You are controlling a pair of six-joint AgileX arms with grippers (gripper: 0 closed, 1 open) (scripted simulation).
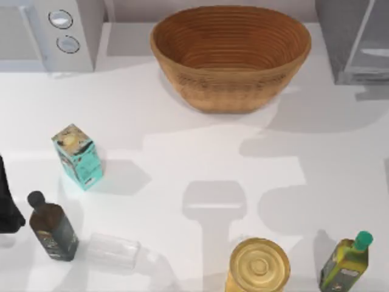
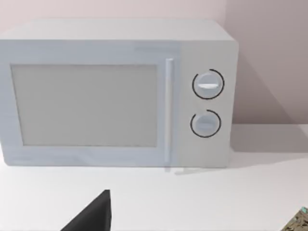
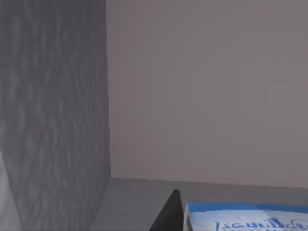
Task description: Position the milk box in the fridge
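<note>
My right wrist view looks into a grey enclosure: a textured dark wall on one side, a smooth back wall ahead, a grey floor below. I judge this to be the inside of the fridge. One dark finger of my right gripper rises at the bottom edge, and right against it sits the blue top of the milk box, with a strip of white and blue lettering just visible. The carton lies so close to the finger that I judge it is in the grip, but I cannot tell how wide the gripper stands or whether it presses on the carton.

From the top view, the fridge stands at the bench's far right corner, dark grey with a paler glassy panel, cut by the frame edge. The bench also carries a woven basket at the far middle, a microwave at the far left, a teal carton on the left, a dark bottle and a clear glass lying on its side near the front left, a yellow jar and a green-capped bottle at the front right.

My left arm sits parked at the left edge, its wrist camera facing the microwave, a dark fingertip at the bottom; its opening I cannot tell.

I judge the task to be far along: the carton is carried into the fridge cavity. What remains is to set it on the floor, let go and back out.
</note>
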